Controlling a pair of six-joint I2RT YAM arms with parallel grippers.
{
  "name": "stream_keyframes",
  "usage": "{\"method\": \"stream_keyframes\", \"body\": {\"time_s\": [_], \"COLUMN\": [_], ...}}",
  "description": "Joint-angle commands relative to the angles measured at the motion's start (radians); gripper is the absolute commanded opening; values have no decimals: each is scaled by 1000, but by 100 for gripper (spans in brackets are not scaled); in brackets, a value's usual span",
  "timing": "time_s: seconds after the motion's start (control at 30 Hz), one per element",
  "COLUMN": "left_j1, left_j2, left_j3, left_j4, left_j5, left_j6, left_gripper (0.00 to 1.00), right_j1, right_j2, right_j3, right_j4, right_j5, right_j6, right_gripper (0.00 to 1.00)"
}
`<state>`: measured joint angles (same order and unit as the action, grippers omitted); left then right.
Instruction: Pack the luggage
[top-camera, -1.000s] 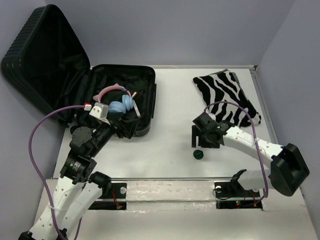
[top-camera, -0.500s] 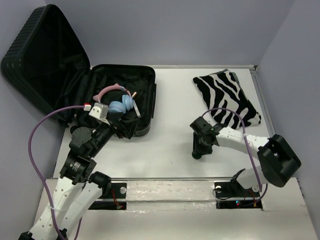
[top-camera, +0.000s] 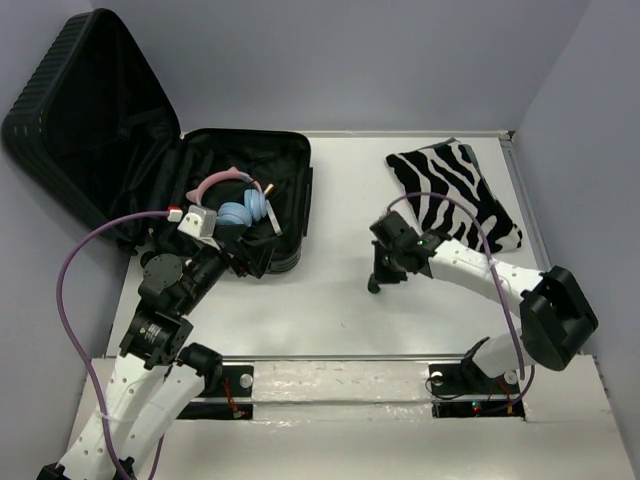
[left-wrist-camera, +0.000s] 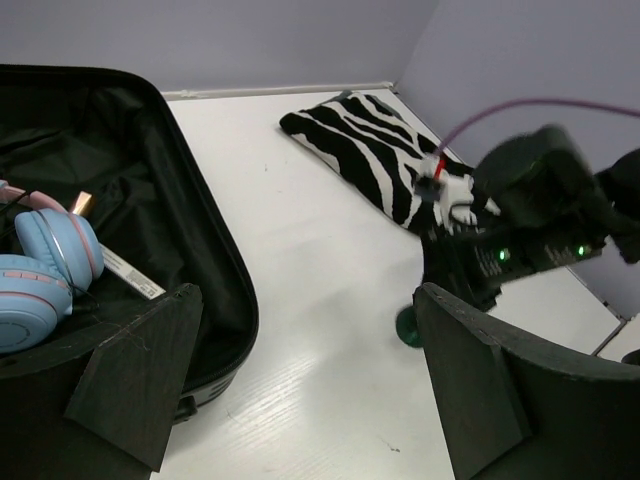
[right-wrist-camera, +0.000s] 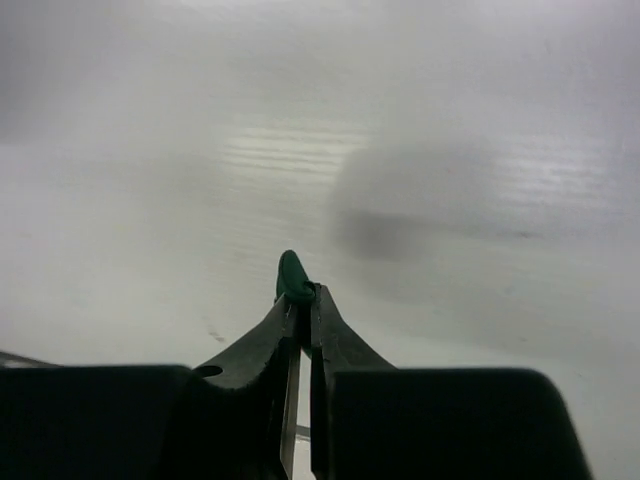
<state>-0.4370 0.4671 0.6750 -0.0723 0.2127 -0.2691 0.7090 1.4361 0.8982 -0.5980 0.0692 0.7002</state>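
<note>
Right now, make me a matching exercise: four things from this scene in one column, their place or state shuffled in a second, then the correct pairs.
Things:
1. blue headphones
2. zebra-striped cloth
3. small green disc
4. left claw

Places or states:
A. pinched between the shut fingers of the right claw
B. wide open at the near edge of the luggage
C. lying inside the open luggage
D. flat on the table's far right

Pairs: 1-C, 2-D, 3-A, 4-B
</note>
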Motion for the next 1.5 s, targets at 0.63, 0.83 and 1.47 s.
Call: {"method": "stream_keyframes", "body": {"time_s": [0.63,0.83,1.47], "left_j1": [14,14,38], "left_j2": [15,16,82], "left_j3": [31,31,21], "left_j4": [37,39,66], "left_j5": [-38,-53,5], "left_j6": [-30,-39,-96], "left_gripper": [99,99,99], "right_j1": [-269,-399,-336], "right_j2": [494,651,988], "right_j3": [950,1037,1147], "right_j4": [18,-26,36], "right_j5": [101,299,245], "right_j6": [-401,-534,-734], "right_gripper": [73,74,17]}}
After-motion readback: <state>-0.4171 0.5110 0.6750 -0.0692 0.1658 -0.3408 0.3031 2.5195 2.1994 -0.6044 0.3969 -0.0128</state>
